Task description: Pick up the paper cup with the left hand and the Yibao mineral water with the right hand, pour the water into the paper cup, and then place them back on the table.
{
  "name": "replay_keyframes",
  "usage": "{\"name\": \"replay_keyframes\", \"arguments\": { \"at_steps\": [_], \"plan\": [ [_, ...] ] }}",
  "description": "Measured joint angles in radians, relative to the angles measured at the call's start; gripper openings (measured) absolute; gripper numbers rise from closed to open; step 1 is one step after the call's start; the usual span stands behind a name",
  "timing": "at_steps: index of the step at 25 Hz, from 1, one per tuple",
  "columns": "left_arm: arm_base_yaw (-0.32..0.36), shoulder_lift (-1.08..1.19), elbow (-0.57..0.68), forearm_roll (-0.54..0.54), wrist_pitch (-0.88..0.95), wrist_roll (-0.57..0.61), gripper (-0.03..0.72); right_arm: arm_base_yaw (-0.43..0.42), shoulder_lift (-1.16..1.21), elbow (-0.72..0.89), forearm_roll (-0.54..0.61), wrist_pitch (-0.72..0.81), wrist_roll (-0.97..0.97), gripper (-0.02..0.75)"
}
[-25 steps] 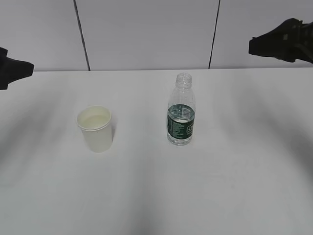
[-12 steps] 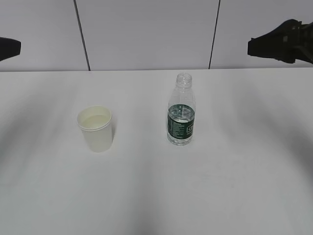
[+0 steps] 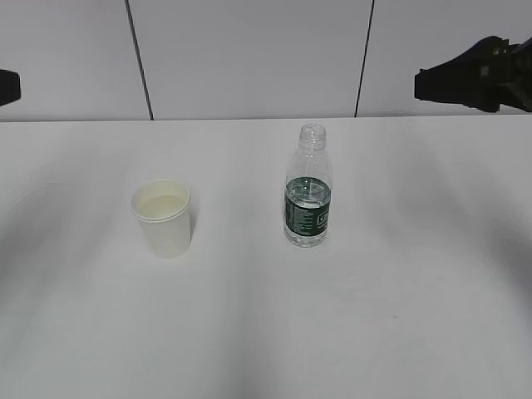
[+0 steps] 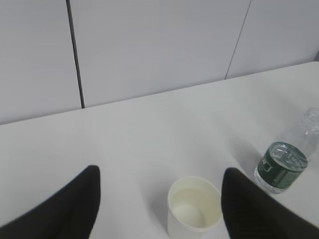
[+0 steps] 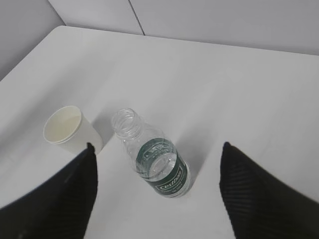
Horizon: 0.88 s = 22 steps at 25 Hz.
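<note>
The white paper cup stands upright on the white table, left of middle. It also shows in the left wrist view and the right wrist view. The Yibao mineral water bottle stands upright and capless to its right, and shows in the right wrist view and at the left wrist view's right edge. My left gripper is open and empty, high above the cup; only its tip shows at the exterior view's left edge. My right gripper is open and empty above the bottle, at the exterior view's upper right.
A grey panelled wall with dark vertical seams runs behind the table's far edge. The table's rounded far-left corner shows in the right wrist view. Nothing else stands on the table.
My left arm has drawn back up and to the left, almost out of the exterior view. My right gripper has crept slightly left. Cup and bottle have not moved.
</note>
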Motion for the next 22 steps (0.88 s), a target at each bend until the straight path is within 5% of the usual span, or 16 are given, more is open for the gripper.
{"name": "replay_keyframes", "arguments": {
  "at_steps": [22],
  "plan": [
    [0.0,-0.087,0.085,0.0,0.017,-0.065,0.47,0.0,0.0,0.0,0.0,-0.021,-0.051,0.592]
  ]
}}
